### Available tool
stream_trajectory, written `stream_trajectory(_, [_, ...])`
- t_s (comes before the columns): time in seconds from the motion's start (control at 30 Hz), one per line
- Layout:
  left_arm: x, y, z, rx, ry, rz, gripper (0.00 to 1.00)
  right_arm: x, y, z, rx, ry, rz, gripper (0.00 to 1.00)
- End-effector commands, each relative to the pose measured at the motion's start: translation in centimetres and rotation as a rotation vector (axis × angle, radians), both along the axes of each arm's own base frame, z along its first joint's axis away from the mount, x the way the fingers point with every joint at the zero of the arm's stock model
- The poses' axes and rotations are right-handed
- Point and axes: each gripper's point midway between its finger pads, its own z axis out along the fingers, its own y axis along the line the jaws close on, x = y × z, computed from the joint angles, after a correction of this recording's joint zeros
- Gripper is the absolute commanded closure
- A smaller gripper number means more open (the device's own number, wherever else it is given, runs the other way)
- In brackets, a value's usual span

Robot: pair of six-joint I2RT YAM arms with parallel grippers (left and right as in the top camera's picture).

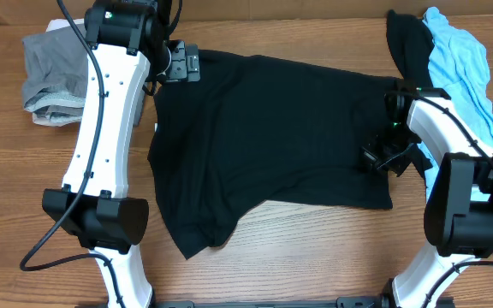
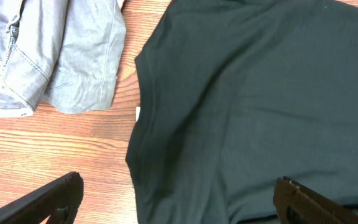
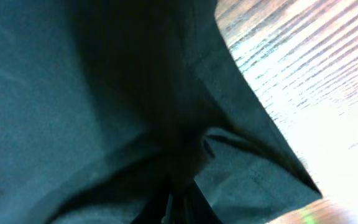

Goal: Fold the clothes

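A black T-shirt lies spread across the middle of the wooden table. My left gripper hovers above its top left corner; in the left wrist view the gripper is open and empty, over the shirt's left edge. My right gripper sits at the shirt's right edge. In the right wrist view the gripper is shut on a pinched fold of the black shirt, with cloth bunched around the fingers.
A folded grey garment lies at the far left, also in the left wrist view. A light blue garment and a black one are piled at the far right. Bare wood runs along the front.
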Motion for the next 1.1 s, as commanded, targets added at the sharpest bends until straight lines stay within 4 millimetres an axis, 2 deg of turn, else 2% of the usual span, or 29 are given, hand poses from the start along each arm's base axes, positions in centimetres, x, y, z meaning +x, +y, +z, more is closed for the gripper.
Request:
stream_trajectory(0.0, [0.1,0.4,-0.4,0.020,0.008,-0.010,0.00,0.7,-0.1,1.4,0.013,-0.042,0.020,0.96])
stream_trajectory(0.3, [0.2,0.3,-0.4,0.020,0.006,-0.010,0.00,0.6,0.0,2.4,0.017,-0.062,0.041,0.96])
stream_trajectory(0.33, [0.2,0.3,-0.4,0.020,0.006,-0.010,0.00,0.5,0.0,2.6,0.016,-0.066,0.042,0.93])
stream_trajectory(0.37, [0.2,0.3,-0.4,0.020,0.006,-0.010,0.00,0.4,0.0,2.8,0.016,-0.064,0.045,0.84])
stream_trajectory(0.4, [0.2,0.3,-0.4,0.020,0.006,-0.010,0.00,0.3,0.0,2.9,0.016,-0.062,0.046,0.80])
stream_trajectory(0.6, [0.3,0.3,-0.4,0.019,0.004,-0.010,0.00,-0.1,0.0,3.0,0.023,-0.047,0.062,0.75])
stream_trajectory(0.77, [0.3,0.3,-0.4,0.020,0.004,-0.010,0.00,0.6,0.1,2.7,0.016,-0.079,0.067,0.74])
stream_trajectory(0.97, [0.4,0.3,-0.4,0.019,-0.001,-0.010,0.00,1.8,0.0,1.2,0.011,-0.143,0.068,0.64])
stream_trajectory(1.07, [0.5,0.3,-0.3,0.018,-0.006,-0.010,0.00,2.1,0.0,0.7,0.009,-0.163,0.069,0.63])
